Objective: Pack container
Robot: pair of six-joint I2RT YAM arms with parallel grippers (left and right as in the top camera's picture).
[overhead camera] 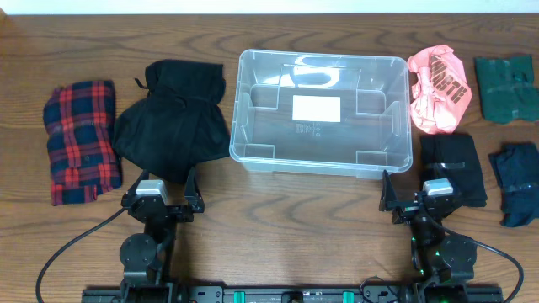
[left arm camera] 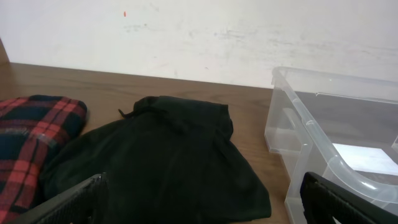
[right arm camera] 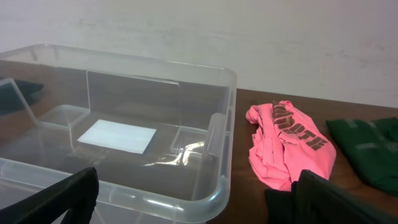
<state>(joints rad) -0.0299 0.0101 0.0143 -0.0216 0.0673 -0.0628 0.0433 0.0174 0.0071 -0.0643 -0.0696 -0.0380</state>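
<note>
Container (overhead camera: 278, 126) is set upright mid-tabletop (overhead camera: 320, 210), white label (overhead camera: 317, 108) seen on its floor. Left claw (overhead camera: 162, 195) is parked at the near edge by the black garment (overhead camera: 173, 114), fingers (left arm camera: 68, 202) spread wide, released. Right claw (overhead camera: 421, 198) is likewise released, next to a folded black item (overhead camera: 455, 168); contact can't be judged, possibly just apart. Plaid cloth (overhead camera: 82, 141) is laid far left. Pink shirt (overhead camera: 436, 88), green piece (overhead camera: 504, 87) and navy piece (overhead camera: 520, 181) are laid to the right of the container.

Glossy clear plastic container (overhead camera: 253, 109), wood table (overhead camera: 295, 219)
</note>
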